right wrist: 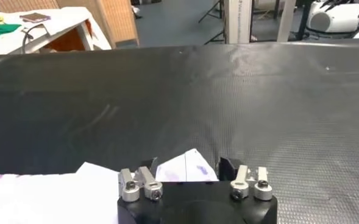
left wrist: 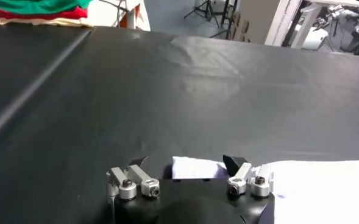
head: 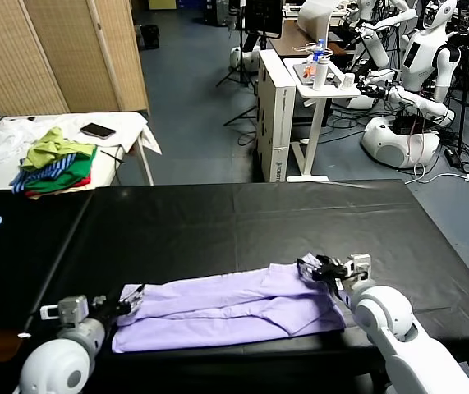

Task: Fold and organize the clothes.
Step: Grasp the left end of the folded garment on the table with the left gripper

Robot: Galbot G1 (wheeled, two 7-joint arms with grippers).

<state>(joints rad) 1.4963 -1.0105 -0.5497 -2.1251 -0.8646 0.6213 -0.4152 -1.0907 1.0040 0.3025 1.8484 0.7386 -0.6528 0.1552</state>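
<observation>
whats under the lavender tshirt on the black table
The pale lavender cotton T-shirt, folded into a long strip, lies flat on the black table cover. Only that cover shows around it. Anything beneath the cloth is hidden, though no bulge shows.

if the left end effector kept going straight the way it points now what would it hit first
The left end effector already has a corner of the lavender T-shirt between its fingers. Past that fold, only the bare black table shows, but the gripper slants down, so it would soon hit the shirt and the table just ahead, though depth is hard to judge.
</observation>
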